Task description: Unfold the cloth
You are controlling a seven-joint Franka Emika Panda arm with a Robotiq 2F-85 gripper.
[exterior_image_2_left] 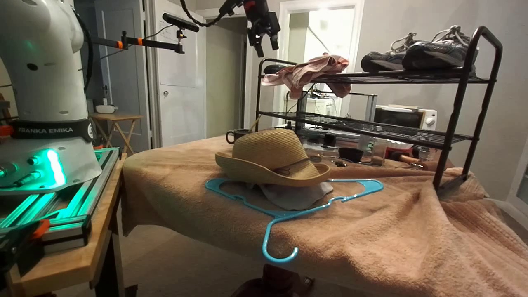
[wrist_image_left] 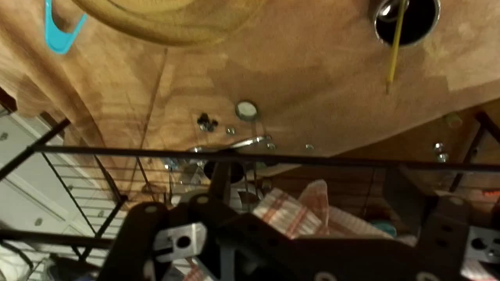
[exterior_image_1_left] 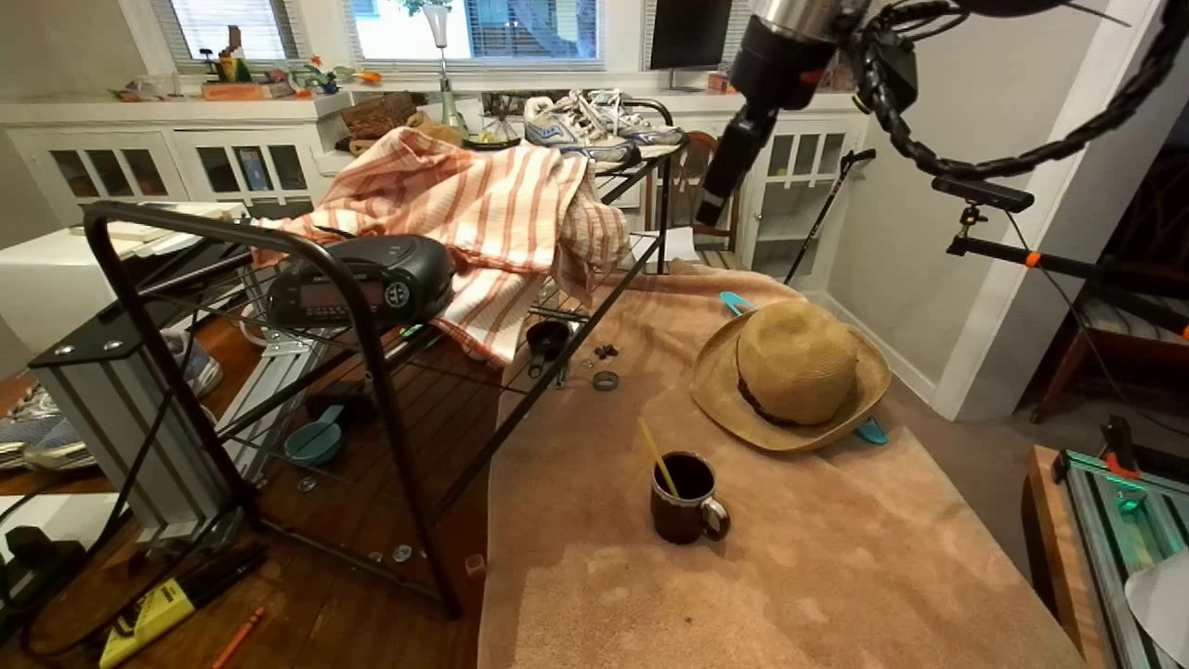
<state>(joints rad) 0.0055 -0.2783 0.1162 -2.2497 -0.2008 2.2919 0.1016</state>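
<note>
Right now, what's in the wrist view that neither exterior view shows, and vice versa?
Wrist only: a bright silvery glint inside the round brown ceramic mug.
Exterior only: the black bar-shaped device in both exterior views; bright rectangular glass windows in an exterior view.
Shared: that mug, the rumpled salmon-and-cream striped cloth, tan straw hat, blue plastic hanger and black metal rack; the wrist view crops hat and hanger.

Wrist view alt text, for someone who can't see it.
Striped cloth, partly hidden behind the open gripper at the bottom. A dark rack rail crosses mid-frame; near the top, a cropped straw hat, a blue hanger end, a mug holding a yellow stick.
</note>
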